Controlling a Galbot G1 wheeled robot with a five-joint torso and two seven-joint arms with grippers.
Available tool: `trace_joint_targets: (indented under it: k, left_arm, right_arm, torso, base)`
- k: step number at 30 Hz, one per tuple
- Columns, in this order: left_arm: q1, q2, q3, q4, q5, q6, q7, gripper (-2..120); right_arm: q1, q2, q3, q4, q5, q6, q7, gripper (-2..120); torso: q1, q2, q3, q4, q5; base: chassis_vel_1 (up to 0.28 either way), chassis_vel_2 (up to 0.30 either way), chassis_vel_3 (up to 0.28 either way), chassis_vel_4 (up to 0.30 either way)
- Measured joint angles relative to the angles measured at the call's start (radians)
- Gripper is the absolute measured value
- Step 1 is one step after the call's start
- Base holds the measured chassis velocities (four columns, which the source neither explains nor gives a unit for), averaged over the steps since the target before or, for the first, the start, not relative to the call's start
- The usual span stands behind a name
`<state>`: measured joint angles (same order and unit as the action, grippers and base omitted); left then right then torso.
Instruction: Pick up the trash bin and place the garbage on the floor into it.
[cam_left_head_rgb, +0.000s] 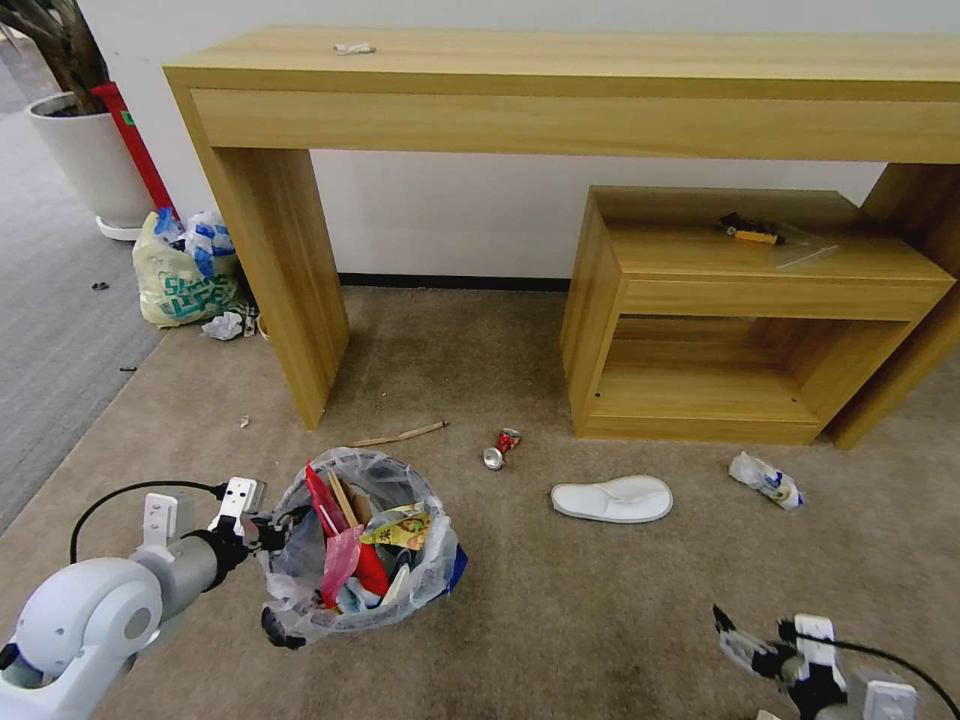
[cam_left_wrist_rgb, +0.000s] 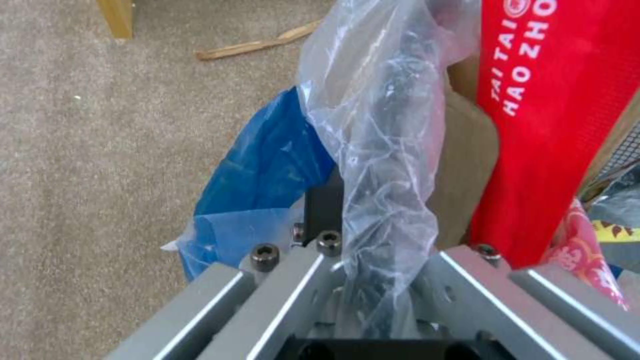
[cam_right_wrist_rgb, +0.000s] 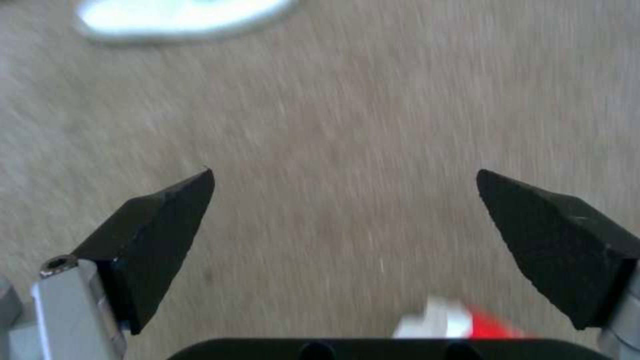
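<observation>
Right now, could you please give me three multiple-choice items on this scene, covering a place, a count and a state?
1. Where does the crushed can lie?
A. in the trash bin
B. on the floor before the low shelf
C. on the desk

2. How many white slippers lie on the floor?
A. one
B. two
C. three

3. How stands the right gripper?
A. open, holding nothing
B. shut on a cup
C. shut on the slipper

Key: B, it lies on bare carpet; A, a single slipper; A, its fingers stand apart over carpet.
</observation>
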<state>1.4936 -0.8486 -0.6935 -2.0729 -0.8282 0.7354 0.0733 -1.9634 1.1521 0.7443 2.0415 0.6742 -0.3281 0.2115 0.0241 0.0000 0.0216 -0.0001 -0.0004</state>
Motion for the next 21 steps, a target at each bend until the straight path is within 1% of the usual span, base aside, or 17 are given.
trace_joint_targets:
  k: [1, 4, 5, 7, 9, 10, 11, 15, 18, 21]
  left_arm:
    - [0.000, 0.000, 0.000, 0.000, 0.000, 0.000, 0.000, 0]
    - [0.001, 0.003, -0.001, 0.000, 0.000, 0.000, 0.000, 0]
    - [0.001, 0.003, -0.001, 0.000, 0.000, 0.000, 0.000, 0]
    - [0.002, 0.004, -0.003, -0.002, 0.000, 0.000, 0.000, 0]
    - [0.002, 0.004, -0.003, -0.002, 0.000, 0.000, 0.000, 0]
    - [0.003, 0.003, -0.002, -0.003, 0.001, 0.000, -0.001, 0]
    - [0.003, 0.002, -0.001, -0.003, 0.002, 0.000, -0.003, 0]
    - [0.004, 0.001, 0.002, -0.003, 0.005, 0.000, -0.003, 0]
    - [0.004, 0.002, 0.004, -0.003, 0.007, 0.000, -0.004, 0]
    - [0.004, 0.003, 0.006, -0.004, 0.008, 0.000, -0.005, 0]
  right_arm:
    - [0.000, 0.000, 0.000, 0.000, 0.000, 0.000, 0.000, 100]
    - [-0.002, 0.017, -0.029, -0.031, 0.085, -0.060, 0.085, 100]
    - [-0.002, 0.017, -0.029, -0.031, 0.085, -0.060, 0.085, 100]
    - [0.005, 0.026, -0.042, -0.055, 0.123, -0.089, 0.142, 100]
    - [0.006, 0.027, -0.044, -0.060, 0.130, -0.094, 0.153, 100]
    - [0.015, 0.029, -0.049, -0.082, 0.172, -0.117, 0.202, 100]
    - [0.021, 0.028, -0.050, -0.096, 0.195, -0.129, 0.219, 100]
    - [0.035, 0.024, -0.049, -0.120, 0.239, -0.150, 0.248, 100]
    - [0.063, 0.016, -0.044, -0.148, 0.309, -0.184, 0.293, 100]
    - [0.083, 0.014, -0.044, -0.164, 0.346, -0.197, 0.309, 100]
  torso:
    - [0.000, 0.000, 0.000, 0.0000, 0.0000]
    - [0.000, 0.000, 0.000, 0.0000, 0.0000]
    - [0.000, 0.000, 0.000, 0.0000, 0.0000]
    - [0.000, 0.000, 0.000, 0.0000, 0.0000]
    - [0.000, 0.000, 0.000, 0.0000, 0.0000]
    - [0.000, 0.000, 0.000, -0.0001, 0.0000]
    - [0.000, 0.000, 0.000, -0.0001, 0.0000]
    - [0.000, 0.000, 0.000, 0.0000, 0.0000]
    - [0.000, 0.000, 0.000, 0.0000, 0.0000]
    - [0.000, 0.000, 0.000, 0.0000, 0.0000]
  base:
    - [0.000, 0.000, 0.000, 0.000]
    - [0.000, 0.000, 0.000, 0.000]
    - [0.000, 0.000, 0.000, 0.000]
    - [0.000, 0.000, 0.000, 0.000]
    - [0.000, 0.000, 0.000, 0.000]
    - [0.000, 0.000, 0.000, 0.000]
    - [0.000, 0.000, 0.000, 0.000]
    - [0.000, 0.000, 0.000, 0.000]
    - [0.000, 0.000, 0.000, 0.000]
    - [0.000, 0.000, 0.000, 0.000]
